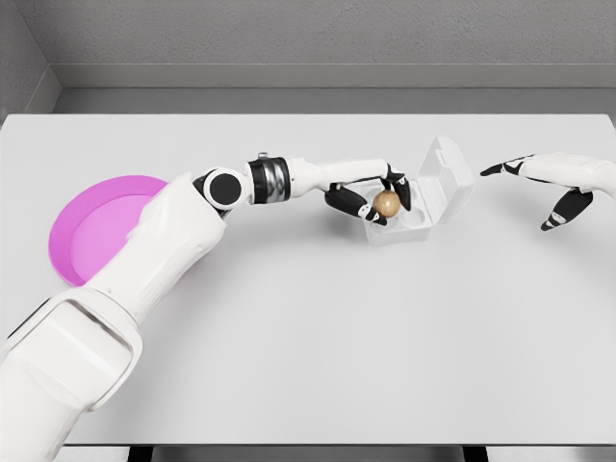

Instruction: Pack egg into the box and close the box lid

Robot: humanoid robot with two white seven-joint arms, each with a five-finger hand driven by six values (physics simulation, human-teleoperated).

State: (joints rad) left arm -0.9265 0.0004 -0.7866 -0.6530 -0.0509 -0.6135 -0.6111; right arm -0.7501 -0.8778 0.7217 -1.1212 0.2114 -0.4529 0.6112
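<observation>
Head view: left hand (377,197) pinches the egg (387,203) in its fingers (348,204) at the open box (423,197), centre-right, likely to seat it. Right hand (558,183), fingers spread and empty, hovers right of the lid (449,173), probably waiting to close it.

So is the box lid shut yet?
No, the lid stands open on the right side of the box, while the left hand holds the egg at its front.

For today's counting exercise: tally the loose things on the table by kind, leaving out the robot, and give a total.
Egg: 1
Box: 1
Pink plate: 1
Total: 3
</observation>
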